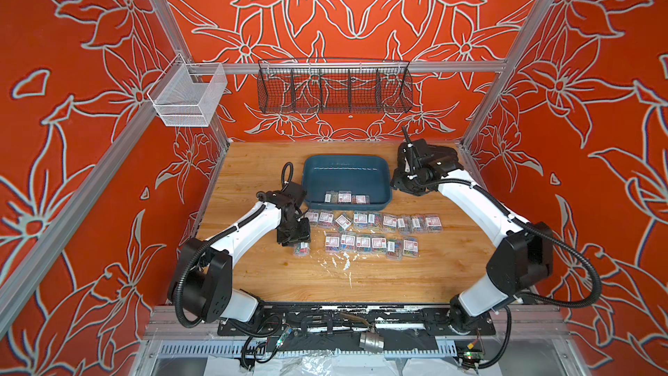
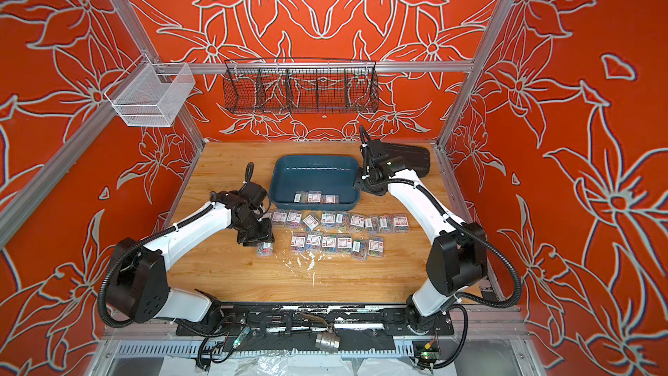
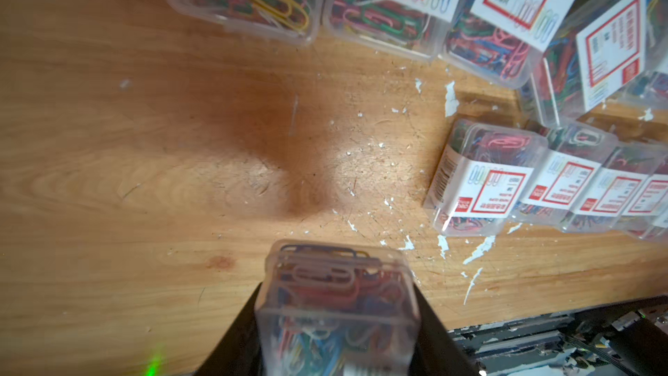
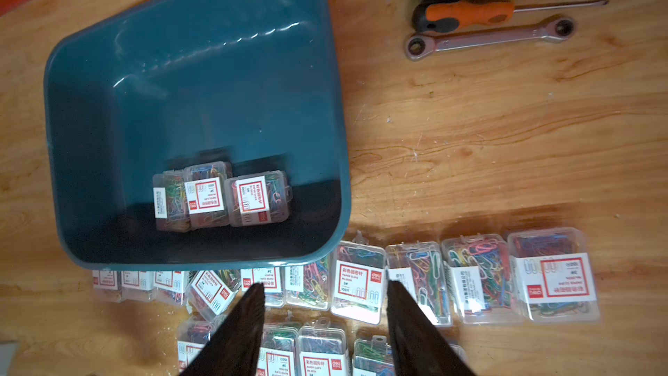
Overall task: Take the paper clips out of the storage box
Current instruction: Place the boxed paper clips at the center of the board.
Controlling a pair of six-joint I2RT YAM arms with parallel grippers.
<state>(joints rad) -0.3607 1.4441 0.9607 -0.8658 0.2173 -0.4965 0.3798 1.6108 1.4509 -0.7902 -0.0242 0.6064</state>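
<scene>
A box of paper clips point(image 3: 336, 283) is gripped by the left end effector point(image 3: 336, 323) close to the counter point(image 3: 144, 175), at the frame's lower middle; setting it down is judged due. The right end effector point(image 4: 325, 305) is open and empty; three boxes are left in the storage box point(image 4: 180, 85).

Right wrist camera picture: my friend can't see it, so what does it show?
A dark teal-blue plastic tray holds three small clear plastic boxes of coloured paper clips, and many more lie in rows on the wooden table beside it. The right gripper's black fingers stand open and empty over those rows.
</scene>
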